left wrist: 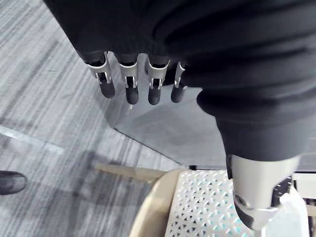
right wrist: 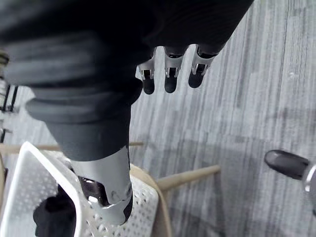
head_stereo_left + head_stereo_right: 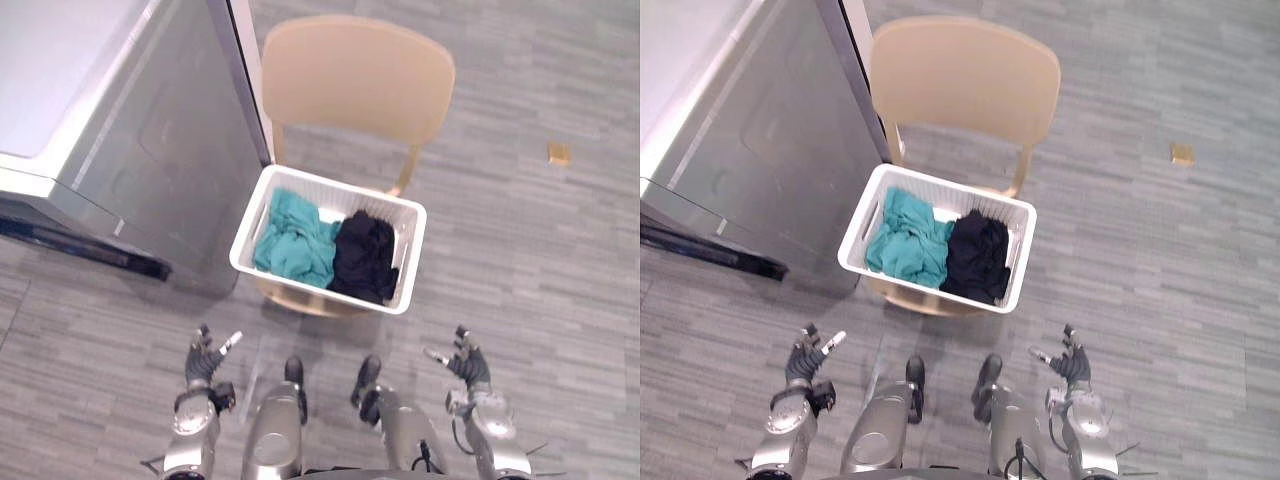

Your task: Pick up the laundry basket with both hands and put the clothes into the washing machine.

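Your laundry basket (image 3: 345, 195) is sitting on the chair (image 3: 355, 80) seat, right beside the washing machine (image 3: 150, 130), with teal clothes (image 3: 295, 240) and black clothes (image 3: 365, 255) lying inside. Your left hand (image 3: 205, 362) and right hand (image 3: 466, 362) are hanging low, fingers relaxed, grabbing nothing, well apart from it.

Basket (image 3: 345, 187) on chair (image 3: 355, 70), clothes (image 3: 330, 248) inside, washing machine (image 3: 130, 130) to left

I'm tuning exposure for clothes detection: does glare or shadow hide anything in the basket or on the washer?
Left eye view: teal clothes evenly lit, folds readable; black clothes a dark mass with few folds visible; washing machine top shows a pale sheen. Left wrist view: basket wall lit, holes distinct.
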`<state>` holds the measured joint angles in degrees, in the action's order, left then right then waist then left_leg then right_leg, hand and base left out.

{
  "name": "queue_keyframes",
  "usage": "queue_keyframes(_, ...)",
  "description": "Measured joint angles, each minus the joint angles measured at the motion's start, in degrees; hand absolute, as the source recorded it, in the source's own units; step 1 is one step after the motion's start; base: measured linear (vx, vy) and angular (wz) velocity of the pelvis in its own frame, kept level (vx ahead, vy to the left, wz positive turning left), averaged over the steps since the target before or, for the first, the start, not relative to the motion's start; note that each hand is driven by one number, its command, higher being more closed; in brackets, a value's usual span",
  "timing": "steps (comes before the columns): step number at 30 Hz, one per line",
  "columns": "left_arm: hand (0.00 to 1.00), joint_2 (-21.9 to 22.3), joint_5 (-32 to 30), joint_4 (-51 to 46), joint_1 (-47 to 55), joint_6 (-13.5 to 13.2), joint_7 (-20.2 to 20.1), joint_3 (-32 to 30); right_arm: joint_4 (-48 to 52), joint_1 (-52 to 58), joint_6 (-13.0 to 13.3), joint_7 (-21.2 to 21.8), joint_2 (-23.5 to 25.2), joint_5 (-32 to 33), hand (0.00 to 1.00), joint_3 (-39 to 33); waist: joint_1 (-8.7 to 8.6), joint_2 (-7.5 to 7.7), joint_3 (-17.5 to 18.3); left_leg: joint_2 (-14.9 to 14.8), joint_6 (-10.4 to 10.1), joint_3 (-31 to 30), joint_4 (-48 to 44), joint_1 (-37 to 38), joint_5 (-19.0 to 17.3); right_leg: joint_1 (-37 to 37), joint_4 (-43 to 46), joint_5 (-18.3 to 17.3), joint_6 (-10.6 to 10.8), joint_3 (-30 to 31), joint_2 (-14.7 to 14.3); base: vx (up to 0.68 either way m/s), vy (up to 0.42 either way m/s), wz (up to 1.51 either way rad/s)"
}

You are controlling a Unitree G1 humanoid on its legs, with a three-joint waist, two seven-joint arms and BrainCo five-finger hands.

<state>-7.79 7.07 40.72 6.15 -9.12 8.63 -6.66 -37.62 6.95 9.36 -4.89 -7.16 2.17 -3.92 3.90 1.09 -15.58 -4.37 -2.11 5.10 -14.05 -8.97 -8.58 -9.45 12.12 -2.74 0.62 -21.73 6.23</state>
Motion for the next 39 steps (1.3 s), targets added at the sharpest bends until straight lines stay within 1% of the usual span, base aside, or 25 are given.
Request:
queue_keyframes(8, 0.00, 0.58, -3.17, 10.28, 0.55, 1.64, -0.78, 0.24, -10.55, -0.71, -1.32, -0.05, 0.02, -2.73, 0.00, 0.56, 0.06, -1.40, 3.24, 1.47, -0.10, -3.60, 3.04, 4.52, 0.94, 5.92, -1.41, -1.13, 1.32, -3.72, 1.05, 0.04, 0.010, 0.27)
queue_keyframes(12, 0.00, 1.04, -3.14, 10.70, -0.65, 1.67, -0.90, 0.52, -13.24, -1.58, -1.95, -0.26, -0.06, -2.44, 0.00, 0.52, -0.07, -1.49, 3.28, 2.23, -0.44, -5.94, -0.99, 0.55, 0.97, 6.08, -0.28, -2.23, 1.67, -8.10, 2.52, -0.03, 0.023, 0.62)
queue_keyframes(13, 0.00, 1.05, -3.14, 10.68, -0.82, 1.64, -0.90, 1.19, -14.88, -2.28, -2.08, -0.30, -0.02, -2.13, 0.00, 0.46, 0.05, -1.40, 3.29, 2.15, -1.81, -5.01, -1.98, -0.84, 0.89, 6.11, -0.39, -2.22, 1.64, -9.56, 3.26, -0.06, 0.068, 0.56)
queue_keyframes(14, 0.00, 1.18, -3.05, 10.83, -0.68, 1.64, -0.89, 1.76, -15.60, -2.83, -2.18, -0.47, -0.02, -2.03, 0.00, 0.03, 0.06, -1.45, 3.30, 0.29, -3.55, -0.38, -3.99, -2.35, -0.76, 6.09, -0.41, -1.86, 1.28, -11.23, 4.05, -0.06, 0.075, 0.58)
queue_keyframes(15, 0.00, 1.22, -3.00, 10.97, -0.58, 1.65, -0.87, 1.74, -15.62, -3.08, -2.28, -0.49, 0.05, -2.01, 0.00, -0.32, 0.02, -1.54, 3.26, -1.25, -3.19, 2.53, -6.05, -3.18, -0.99, 6.08, -0.39, -1.67, 1.40, -11.87, 4.29, -0.03, 0.084, 0.51)
queue_keyframes(17, 0.00, 1.10, -2.91, 11.86, -0.45, 1.70, -0.76, 1.18, -15.61, -3.07, -2.49, -1.09, 0.20, -1.89, 0.00, -0.77, -0.18, -1.17, 3.19, -9.43, -0.72, 11.92, -13.16, -5.21, -2.46, 6.48, 0.70, -1.02, 2.43, -13.91, 7.06, -0.01, 0.140, 0.49)
queue_keyframes(18, 0.00, 1.05, -2.94, 11.86, -0.56, 1.70, -0.71, 0.95, -15.62, -2.93, -2.55, -1.20, 0.14, -1.89, 0.00, -0.76, -0.31, -0.92, 3.05, -11.16, -0.73, 13.20, -13.63, -5.31, -2.46, 6.86, 0.71, -0.72, 3.08, -14.47, 7.99, 0.00, 0.267, 0.69)
queue_keyframes(19, 0.00, 1.05, -2.96, 11.85, -0.63, 1.63, -0.51, 0.62, -15.64, -2.72, -3.07, -1.43, -0.43, -1.89, 0.00, -1.22, -1.83, -0.56, 2.84, -14.44, -0.88, 15.07, -13.29, -5.24, -2.30, 8.05, 0.54, -0.17, 4.71, -16.26, 10.53, 0.03, 0.367, 1.01)
queue_keyframes(21, 0.00, 1.53, -3.08, 11.89, -0.79, 1.65, 0.28, 1.24, -15.58, -2.43, -3.27, -1.53, -1.19, -1.88, 0.00, -1.90, -4.08, -2.17, 3.74, -17.27, -0.66, 16.33, -8.58, -5.00, -1.98, 9.72, 0.19, 0.81, 8.12, -19.42, 13.07, 0.10, 0.537, 1.18)
queue_keyframes(22, 0.00, 2.08, -3.10, 12.24, -1.54, 1.67, 0.47, 2.37, -15.90, -1.75, -3.52, -1.55, -1.83, -1.77, 0.00, -1.90, -4.91, -4.23, 4.77, -18.33, -3.97, 18.77, -5.87, -4.62, 4.34, 11.18, -0.16, 2.01, 10.74, -20.97, 14.10, 0.15, 0.587, 1.13)
queue_keyframes(23, 0.00, 1.90, -3.06, 12.85, -3.09, 1.70, 0.46, 3.23, -16.95, -1.92, -3.78, -1.44, -0.37, -1.37, 0.00, -1.78, -4.88, -2.08, 4.67, -14.98, -3.88, 18.56, -6.12, -5.18, 4.15, 11.85, -1.46, 2.53, 12.09, -20.49, 16.23, 0.13, 0.461, 1.08)
queue_keyframes(24, 0.00, 1.34, -3.03, 12.82, -3.66, 1.63, 0.57, 3.83, -17.00, -1.83, -3.73, -1.12, 0.85, -1.04, 0.00, -1.73, -4.57, -0.94, 4.90, -13.06, -3.45, 18.04, -6.35, -5.87, 3.76, 11.99, -1.69, 2.51, 12.10, -20.43, 16.60, 0.14, 0.358, 0.96)
queue_keyframes(25, 0.00, 0.30, -3.04, 12.81, -4.18, 1.62, 0.50, 4.18, -17.02, -2.23, -3.61, -1.07, 2.08, -0.96, 0.00, -1.76, -4.60, -0.08, 5.26, -11.19, -2.29, 16.58, -9.14, -7.81, 1.90, 12.44, -1.90, 2.52, 12.01, -20.70, 17.42, 0.15, 0.320, 0.71)
queue_keyframes(26, 0.00, 0.30, -3.19, 12.86, -4.19, 1.53, 0.47, 4.69, -17.20, -3.23, -3.57, -1.02, 2.89, -0.68, 0.00, -1.76, -4.35, 0.69, 5.21, -9.86, -1.33, 16.09, -13.35, -9.16, -1.84, 13.03, 0.22, 3.79, 13.11, -20.44, 20.14, 0.22, 0.430, 0.58)
queue_keyframes(27, 0.00, 0.41, -3.24, 13.05, -4.16, 1.64, 0.46, 4.83, -17.17, -3.73, -3.55, -1.01, 3.25, -0.64, 0.00, -1.79, -4.38, 0.79, 5.00, -9.02, -0.69, 15.93, -15.16, -9.04, -3.74, 12.83, 3.35, 4.69, 12.93, -20.15, 22.29, 0.17, 0.421, 0.28)
queue_keyframes(29, 0.00, 0.58, -3.40, 13.23, -3.08, 1.73, 0.41, 6.24, -17.14, -4.43, -3.70, -0.98, 3.42, -0.66, 0.00, -1.53, -4.28, 0.17, 4.69, -7.31, 0.67, 15.88, -16.10, -7.30, -5.90, 9.28, 13.58, 7.62, 2.91, -16.84, 26.99, 0.16, 0.346, 0.22)
queue_keyframes(30, 0.00, 0.56, -3.43, 12.96, -3.14, 1.72, 0.42, 6.61, -16.72, -5.34, -3.74, -1.01, 3.33, -0.75, 0.00, -0.36, -4.48, -0.60, 4.10, -6.09, 1.46, 14.85, -15.08, -5.82, -6.46, 3.96, 23.86, 4.27, -2.68, -9.29, 27.13, 0.19, 0.313, 0.33)
queue_keyframes(32, 0.00, -0.36, -3.40, 12.84, -3.93, 1.73, 0.67, 6.70, -15.83, -6.27, -3.61, -1.18, 3.40, -0.66, 0.00, 0.82, -4.74, 0.22, 3.33, -3.83, 2.16, 13.13, -11.92, -3.16, -6.20, -0.52, 32.05, -3.27, 1.82, -0.38, 21.37, 0.23, 0.209, 0.68)
queue_keyframes(33, 0.00, -0.80, -3.35, 12.66, -4.20, 1.46, 1.43, 6.81, -15.42, -6.56, -3.56, -1.38, 3.67, -0.60, 0.00, 2.93, -4.85, 0.88, 3.04, -2.38, 2.82, 11.71, -9.64, -0.39, -5.56, -1.70, 32.62, -8.55, 2.13, 3.37, 14.44, 0.22, 0.086, 0.89)
queue_keyframes(34, 0.00, -0.67, -3.31, 12.66, -4.29, 1.31, 1.50, 6.84, -15.16, -6.58, -3.42, -1.40, 3.59, -0.60, 0.00, 3.94, -4.83, 0.88, 2.99, -1.86, 2.81, 10.88, -9.02, 0.49, -5.52, -2.02, 31.25, -9.78, 1.80, 3.24, 11.77, 0.23, 0.038, 0.97)
queue_keyframes(35, 0.00, -0.21, -3.30, 12.66, -4.37, 1.24, 1.54, 6.86, -14.97, -7.22, -3.39, -1.40, 3.62, -0.57, 0.00, 5.68, -4.59, 0.81, 2.91, -0.91, 2.67, 9.83, -7.80, 1.87, -5.15, -2.85, 25.82, -11.54, 1.84, 3.11, 7.30, 0.19, 0.000, 0.65)
queue_keyframes(36, 0.00, 0.02, -3.31, 12.67, -4.43, 1.20, 1.54, 6.95, -14.93, -7.82, -3.39, -1.36, 3.70, -0.58, 0.00, 6.43, -4.66, 0.54, 2.77, -0.68, 2.59, 9.07, -7.85, 2.02, -5.09, -3.00, 21.98, -11.58, 1.96, 3.30, 5.17, 0.22, -0.022, 0.88)
queue_keyframes(37, 0.00, 0.37, -3.35, 12.97, -5.01, 1.18, 1.49, 6.98, -14.60, -9.33, -3.32, -1.39, 3.85, -0.61, 0.00, 7.22, -4.82, 0.23, 2.54, 0.12, 2.22, 6.56, -8.53, 1.70, -4.88, -2.43, 14.53, -9.61, -0.78, 4.63, 1.83, 0.25, -0.014, 0.94)
queue_keyframes(38, 0.00, 1.60, -3.37, 12.67, -5.20, 0.95, 1.44, 7.65, -14.21, -10.51, -3.29, -1.64, 3.63, -0.61, 0.00, 7.62, -4.54, -1.18, 2.36, 0.64, 1.38, 4.79, -6.73, 1.85, -3.22, -1.13, 11.96, -8.33, 0.33, 4.09, 1.65, 0.25, -0.015, 0.82)
queue_keyframes(39, 0.00, 2.09, -3.37, 12.51, -5.22, 0.83, 1.47, 7.98, -13.88, -11.07, -3.29, -1.72, 3.60, -0.63, 0.00, 8.33, -4.30, -1.40, 2.43, 0.87, 0.98, 4.68, -5.44, 1.80, -2.39, -0.80, 11.03, -8.03, 0.22, 3.86, 1.67, 0.21, -0.007, 0.47)
